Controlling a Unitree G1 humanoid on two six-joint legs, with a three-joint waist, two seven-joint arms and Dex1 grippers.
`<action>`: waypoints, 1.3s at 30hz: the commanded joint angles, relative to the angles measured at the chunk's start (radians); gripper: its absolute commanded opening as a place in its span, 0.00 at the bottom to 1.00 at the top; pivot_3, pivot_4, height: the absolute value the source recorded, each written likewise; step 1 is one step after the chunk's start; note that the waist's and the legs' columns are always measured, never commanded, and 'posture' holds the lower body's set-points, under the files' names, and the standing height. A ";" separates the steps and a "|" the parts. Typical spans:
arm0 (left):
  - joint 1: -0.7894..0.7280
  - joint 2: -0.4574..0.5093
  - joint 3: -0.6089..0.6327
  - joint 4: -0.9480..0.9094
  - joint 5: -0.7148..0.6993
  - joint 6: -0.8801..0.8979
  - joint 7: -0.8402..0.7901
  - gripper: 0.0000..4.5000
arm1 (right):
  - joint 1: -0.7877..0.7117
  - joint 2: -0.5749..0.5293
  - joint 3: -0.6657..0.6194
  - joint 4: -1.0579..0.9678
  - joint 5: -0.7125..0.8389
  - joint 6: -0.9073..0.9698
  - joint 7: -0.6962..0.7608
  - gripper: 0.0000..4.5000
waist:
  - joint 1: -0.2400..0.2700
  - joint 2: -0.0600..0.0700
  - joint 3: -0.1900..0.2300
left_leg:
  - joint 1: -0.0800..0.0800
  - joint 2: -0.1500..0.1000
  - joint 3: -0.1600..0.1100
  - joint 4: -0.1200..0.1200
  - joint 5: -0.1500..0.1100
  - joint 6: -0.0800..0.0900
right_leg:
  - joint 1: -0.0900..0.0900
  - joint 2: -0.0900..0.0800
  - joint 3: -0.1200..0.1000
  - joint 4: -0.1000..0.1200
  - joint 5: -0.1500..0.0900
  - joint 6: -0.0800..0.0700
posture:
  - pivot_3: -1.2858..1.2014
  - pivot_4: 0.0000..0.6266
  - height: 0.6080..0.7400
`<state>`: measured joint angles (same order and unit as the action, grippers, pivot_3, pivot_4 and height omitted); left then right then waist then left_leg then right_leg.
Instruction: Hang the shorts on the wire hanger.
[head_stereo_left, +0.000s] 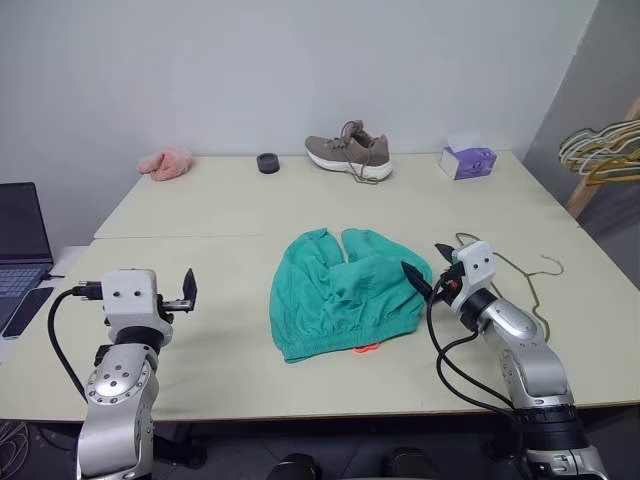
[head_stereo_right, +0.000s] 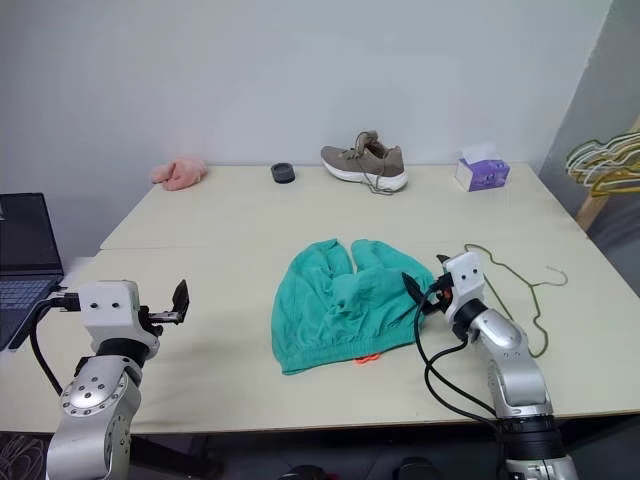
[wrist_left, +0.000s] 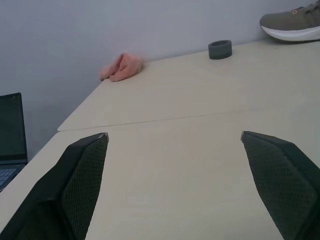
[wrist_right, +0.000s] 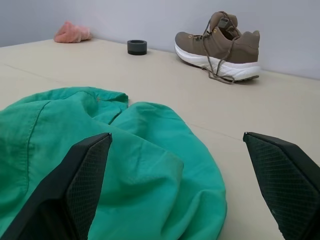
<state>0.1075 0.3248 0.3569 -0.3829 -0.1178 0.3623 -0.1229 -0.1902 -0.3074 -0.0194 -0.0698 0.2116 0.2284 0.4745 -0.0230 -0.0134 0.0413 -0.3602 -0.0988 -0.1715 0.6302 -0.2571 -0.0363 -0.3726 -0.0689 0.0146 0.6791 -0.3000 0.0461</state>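
The teal-green shorts (head_stereo_left: 340, 295) lie crumpled in the middle of the table, with an orange drawstring showing at the near hem. The thin olive wire hanger (head_stereo_left: 533, 280) lies flat on the table to their right, behind my right arm. My right gripper (head_stereo_left: 428, 265) hovers level at the right edge of the shorts, open, one finger over the cloth; in the right wrist view the shorts (wrist_right: 115, 165) spread between its fingers. My left gripper (wrist_left: 175, 135) is open and holds nothing, well to the left of the shorts over bare table.
Along the far edge stand a pink fluffy cloth (head_stereo_left: 167, 162), a black ring (head_stereo_left: 267, 162), a brown shoe (head_stereo_left: 350, 155) and a purple tissue box (head_stereo_left: 467, 160). A laptop (head_stereo_left: 20, 240) and phone (head_stereo_left: 28, 310) sit at left. Pale and yellow hangers (head_stereo_left: 605, 150) hang at right.
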 joint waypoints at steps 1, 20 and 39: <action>-0.004 0.009 -0.001 -0.046 -0.001 -0.036 -0.011 1.00 | -0.022 -0.007 -0.019 -0.031 0.014 -0.007 0.003 1.00 | 0.000 0.000 0.000 | 0.000 0.000 0.000 0.000 0.000 0.000 | 0.000 0.000 0.000 0.000 0.000 0.000 | 0.51 0.00 1.00; 0.013 0.010 0.005 -0.058 -0.006 -0.065 -0.039 1.00 | -0.014 -0.035 0.015 -0.046 0.006 -0.020 0.057 1.00 | 0.000 0.000 0.000 | 0.001 0.002 0.002 0.000 0.000 0.000 | 0.000 0.002 0.001 0.000 0.001 -0.001 | 0.51 0.00 1.00; 0.061 0.024 -0.027 -0.100 -0.185 -0.101 -0.249 1.00 | 0.059 -0.172 0.049 -0.123 0.085 0.119 0.237 1.00 | 0.000 0.000 0.000 | 0.000 0.003 0.003 0.000 0.000 0.000 | 0.000 0.003 0.002 -0.002 0.002 -0.002 | 0.50 0.00 1.00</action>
<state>0.1708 0.3317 0.3351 -0.4418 -0.2708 0.2661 -0.3413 -0.1301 -0.4683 0.0257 -0.1455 0.2632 0.3135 0.6748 -0.0233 -0.0138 0.0413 -0.3601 -0.0953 -0.1686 0.6302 -0.2577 -0.0362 -0.3723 -0.0659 0.0162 0.6765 -0.2985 0.0443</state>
